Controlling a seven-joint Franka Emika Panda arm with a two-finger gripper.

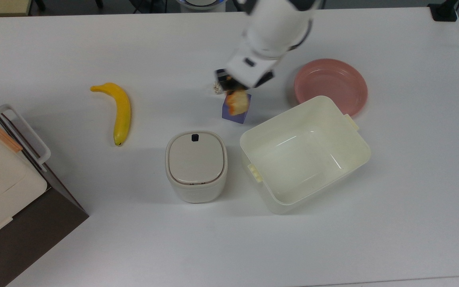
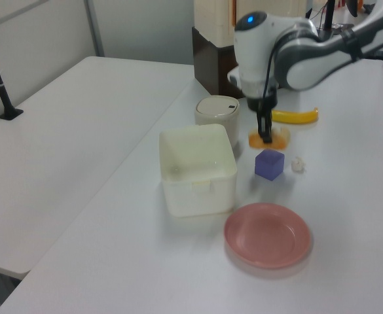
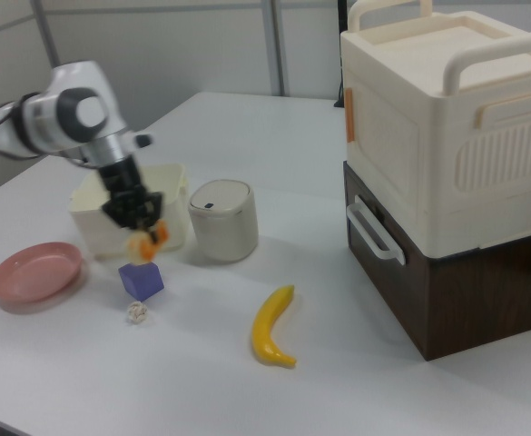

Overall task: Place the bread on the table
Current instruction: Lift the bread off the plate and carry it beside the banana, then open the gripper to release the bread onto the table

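The bread (image 1: 238, 103) (image 2: 270, 138) (image 3: 146, 242), a small cream roll with an orange-brown top, hangs in the air above the purple cube (image 1: 235, 113) (image 2: 269, 164) (image 3: 141, 281). My gripper (image 1: 229, 85) (image 2: 266, 134) (image 3: 138, 222) is shut around the bread's middle. The white table (image 1: 94, 48) (image 2: 145, 261) (image 3: 356, 363) lies below. The pink plate (image 1: 330, 86) (image 2: 267, 234) (image 3: 34, 272) now stands empty, at the top view's right.
A cream tub (image 1: 304, 153) and a lidded white canister (image 1: 196, 166) sit near the cube. A paper ball (image 1: 216, 87) lies beside it. A banana (image 1: 120, 109) is at the top view's left. A cream and brown box (image 3: 447, 173) stands at the table's end.
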